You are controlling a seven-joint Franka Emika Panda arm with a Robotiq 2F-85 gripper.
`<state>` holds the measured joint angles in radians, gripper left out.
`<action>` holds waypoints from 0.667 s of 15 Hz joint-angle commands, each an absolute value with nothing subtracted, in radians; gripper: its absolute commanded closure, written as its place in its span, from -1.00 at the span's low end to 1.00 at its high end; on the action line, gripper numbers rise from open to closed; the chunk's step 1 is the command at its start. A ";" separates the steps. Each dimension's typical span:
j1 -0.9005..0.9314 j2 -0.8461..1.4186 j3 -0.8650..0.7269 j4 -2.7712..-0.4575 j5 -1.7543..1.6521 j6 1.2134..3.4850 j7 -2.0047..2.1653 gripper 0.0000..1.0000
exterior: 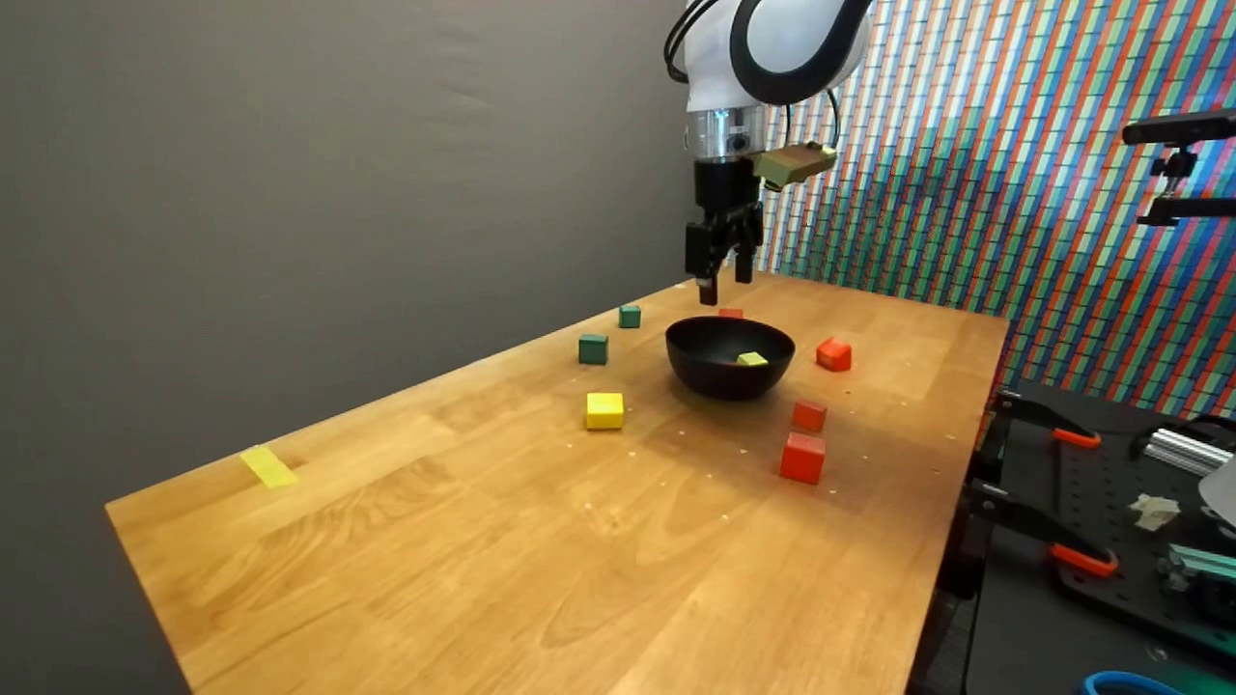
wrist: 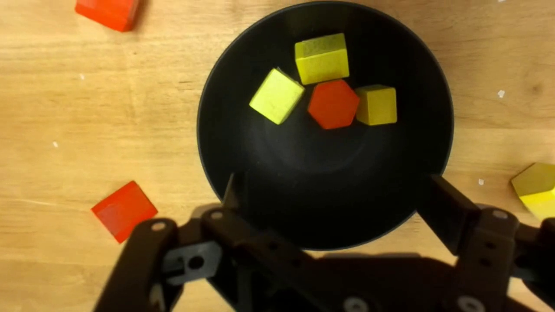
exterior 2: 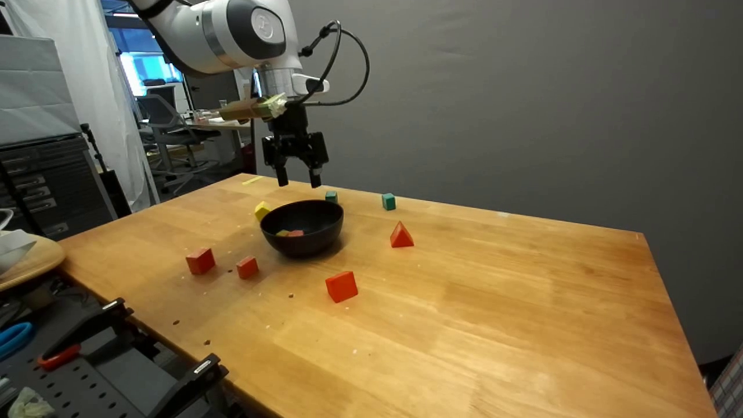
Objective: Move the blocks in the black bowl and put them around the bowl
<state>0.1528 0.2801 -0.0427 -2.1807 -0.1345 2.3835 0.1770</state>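
Black bowl (exterior 2: 306, 244) upright, mouth upward

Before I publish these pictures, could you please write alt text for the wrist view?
A black bowl, seen from above, holds three yellow blocks and a red block with a six-sided outline. The open, empty gripper spans the bottom of the picture. On the wooden table, two more red blocks lie left of the bowl, one yellow block right.

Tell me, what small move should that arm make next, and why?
Probably ease the gripper down toward the leftmost yellow block in the wrist view: four blocks lie in the black bowl, that one at the group's edge, while the gripper hangs higher than the bowl, open and holding nothing.
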 commanded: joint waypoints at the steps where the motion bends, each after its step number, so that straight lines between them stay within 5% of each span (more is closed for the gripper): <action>1: 0.130 0.317 -0.009 -2.175 -0.111 2.383 0.174 -1.00; 10: 0.097 0.440 0.004 -2.187 -0.019 2.454 0.156 -1.00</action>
<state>0.1361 0.4141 -0.0137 -2.1821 -0.0622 2.4097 0.1773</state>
